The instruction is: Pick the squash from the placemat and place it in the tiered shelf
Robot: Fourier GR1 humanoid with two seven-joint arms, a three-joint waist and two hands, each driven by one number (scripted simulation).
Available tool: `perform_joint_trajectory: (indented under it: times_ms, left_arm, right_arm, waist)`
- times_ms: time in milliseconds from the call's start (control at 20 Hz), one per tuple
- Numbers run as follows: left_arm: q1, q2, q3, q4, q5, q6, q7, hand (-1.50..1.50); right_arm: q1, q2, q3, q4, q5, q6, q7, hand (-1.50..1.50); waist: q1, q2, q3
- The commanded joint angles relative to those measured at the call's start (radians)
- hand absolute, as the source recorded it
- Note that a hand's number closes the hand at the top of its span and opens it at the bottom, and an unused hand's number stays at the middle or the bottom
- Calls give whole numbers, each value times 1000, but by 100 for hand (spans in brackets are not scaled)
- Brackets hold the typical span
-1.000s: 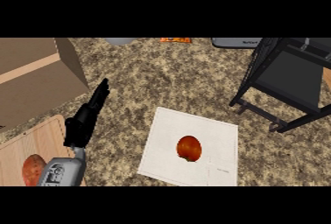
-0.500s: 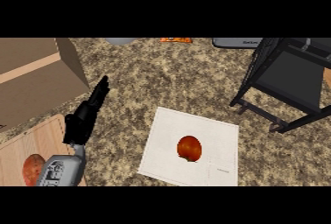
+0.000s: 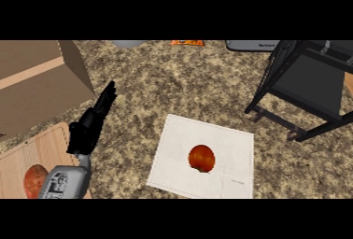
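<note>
An orange-red squash (image 3: 201, 158) lies near the middle of a white placemat (image 3: 180, 140) on the speckled counter. The dark tiered shelf (image 3: 305, 86) stands at the upper right, apart from the mat. My left hand (image 3: 91, 126) shows at the left, black fingers straight and pointing up the counter, holding nothing. It is well to the left of the squash, beside the mat's left edge. My right hand does not appear in the head view.
A cardboard box (image 3: 38, 81) fills the upper left. A wooden cutting board (image 3: 27, 156) lies at the lower left with a reddish item (image 3: 34, 181) on it. A grey object (image 3: 251, 45), an orange packet (image 3: 187, 42) and a pale bowl (image 3: 127, 44) line the far edge.
</note>
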Motion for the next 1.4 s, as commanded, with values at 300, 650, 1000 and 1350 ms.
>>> perform_joint_trajectory:
  times_ms: [300, 650, 1000, 1350]
  left_arm:
    - [23, -30, -25, -10, -32, 30, -2, 0]
    - [21, -41, -41, 2, -33, 18, -16, 0]
    - [-18, -28, -21, -43, -25, 20, 58, 0]
    - [23, -7, 8, 13, -6, 1, -43, 0]
  right_arm:
    - [-230, 94, 15, 321, 24, 104, -38, 150]
    - [-255, 45, 42, 380, 223, -98, -11, 150]
    - [-306, 97, -2, 637, 259, -125, -132, -150]
    - [-389, 26, -73, 694, 148, 123, -25, -150]
  waist:
    - [2, 2, 1]
    - [7, 4, 1]
    - [4, 3, 2]
    - [-2, 0, 1]
